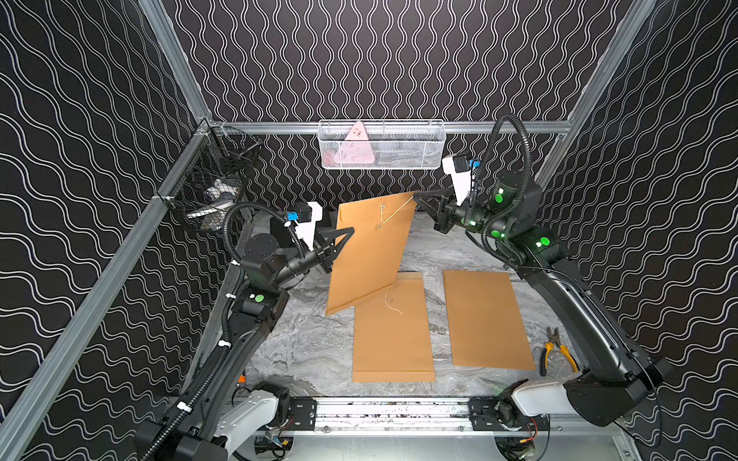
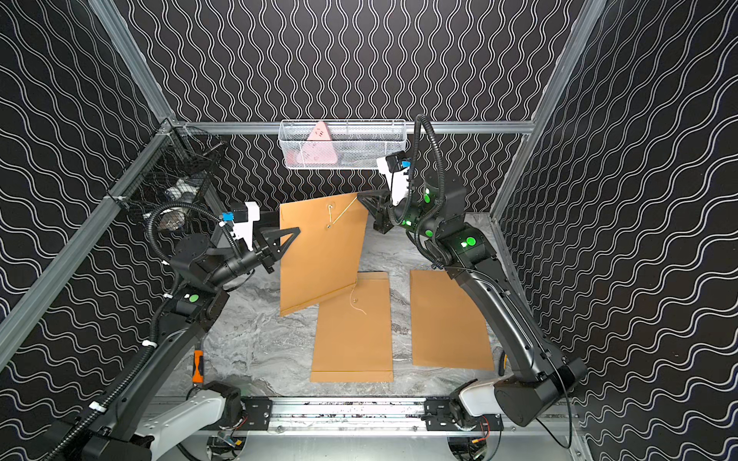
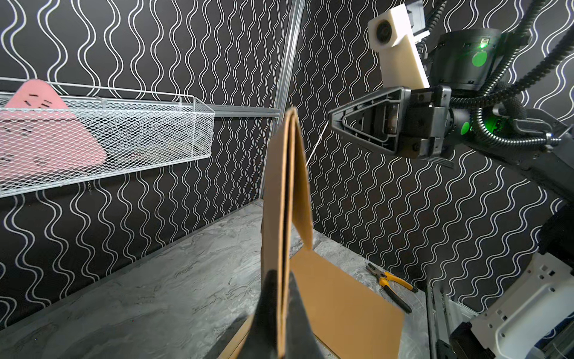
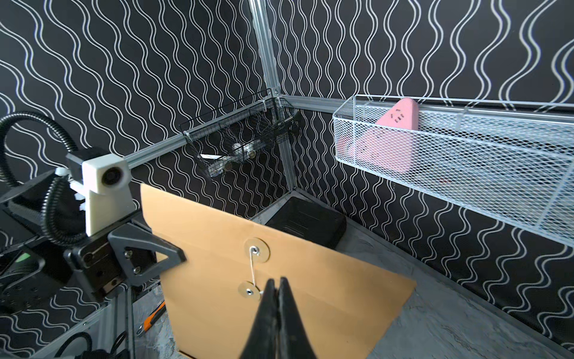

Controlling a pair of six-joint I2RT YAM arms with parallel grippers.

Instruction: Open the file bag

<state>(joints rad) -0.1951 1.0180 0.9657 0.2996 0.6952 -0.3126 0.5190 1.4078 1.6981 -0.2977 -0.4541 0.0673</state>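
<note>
While bag (image 1: 371,255) aloft, socket (image 1: 355,147) in basket (image 1: 419,159)

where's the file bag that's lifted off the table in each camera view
In a top view: held file bag tilted up, near centre.
In a top view: it is tilted too, left of centre.
Left wrist: edge-on, rising from the bottom middle.
Right wrist: lower middle, string-clasp side facing the camera.
Shared landmark: white mesh basket on the back rail.
</note>
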